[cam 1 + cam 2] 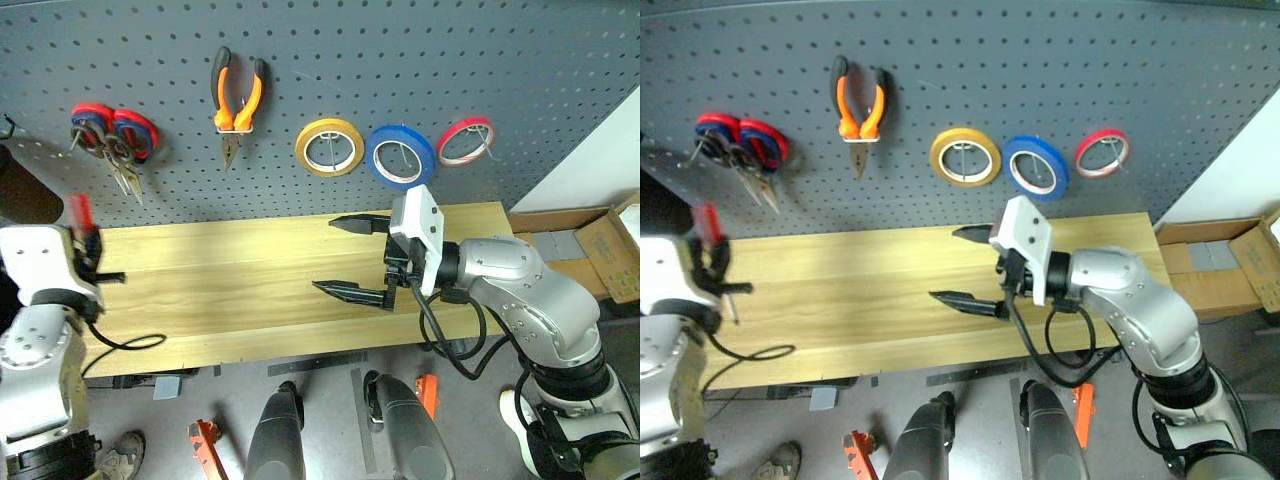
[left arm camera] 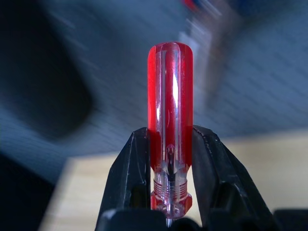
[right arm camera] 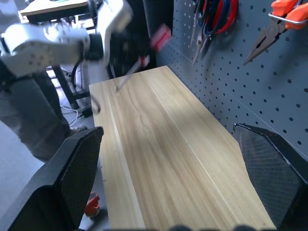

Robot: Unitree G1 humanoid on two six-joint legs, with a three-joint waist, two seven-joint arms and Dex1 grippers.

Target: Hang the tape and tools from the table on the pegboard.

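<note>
- The left gripper [image 2: 169, 211] has its fingers [image 2: 126, 183] closed on the screwdriver [image 2: 170, 130], pinching the translucent red handle low down near the collar. The handle therefore stands up between the fingers and the thin shaft points down out of the grip.
- In the head views the screwdriver sits over the counter's [image 1: 250, 290] left end, its shaft in front of the wood and its handle in front of the pegboard [image 1: 420, 60]. My guess is that it is being carried toward a free hook.
- The right gripper [image 1: 352, 258] hangs over the right half of the counter with its fingers [image 1: 345, 291] spread wide and nothing between them. Its fingers point along the counter toward the left end, which looks like a waiting pose that keeps out of the left arm's way.
- The pegboard already carries most of the set, each piece on its own hook:
  - the orange-and-black pliers [image 1: 238, 100] hang nose down;
  - the blue tape [image 1: 399, 155] hangs between a yellow ring [image 1: 329, 147] and a red ring [image 1: 466, 141];
  - a cluster of scissors [image 1: 112, 140] hangs toward the left edge, red-and-blue handles uppermost; I cannot pick out the black-handled pair in it.
- The counter top has no tools lying on it, so the screwdriver looks like the last item to hang.
- There are no bins or trays on the counter.
</note>
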